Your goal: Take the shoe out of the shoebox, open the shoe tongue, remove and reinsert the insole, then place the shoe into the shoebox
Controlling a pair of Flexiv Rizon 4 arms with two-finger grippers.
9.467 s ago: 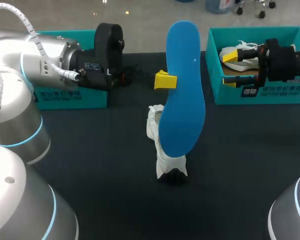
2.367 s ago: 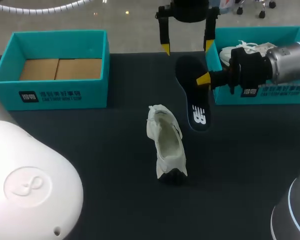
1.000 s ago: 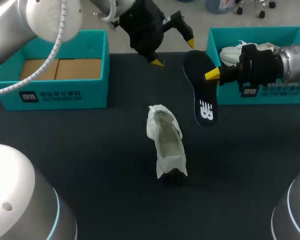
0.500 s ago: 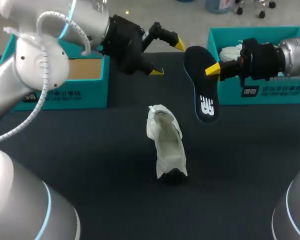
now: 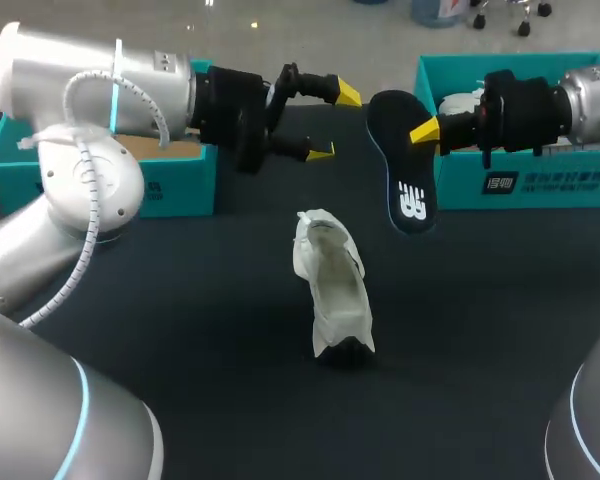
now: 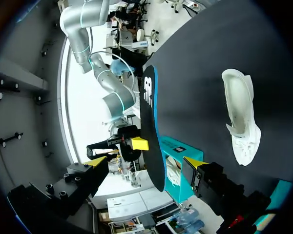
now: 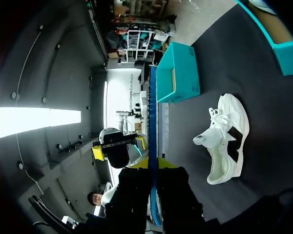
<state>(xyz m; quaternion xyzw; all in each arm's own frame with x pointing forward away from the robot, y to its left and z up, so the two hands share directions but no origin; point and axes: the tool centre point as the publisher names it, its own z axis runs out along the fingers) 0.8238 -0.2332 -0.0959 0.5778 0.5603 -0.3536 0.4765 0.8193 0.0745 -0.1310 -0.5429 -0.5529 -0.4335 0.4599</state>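
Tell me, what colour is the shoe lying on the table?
The lace-up shoe is white with a black side patch, clearest in the right wrist view.

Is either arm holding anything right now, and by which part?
The right pincer holds the insole by its side edge, near the end away from the logo. The left pincer is open and empty.

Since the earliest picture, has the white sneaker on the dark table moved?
No. The white sneaker keeps the same spot between the left teal shoebox and the right teal shoebox.
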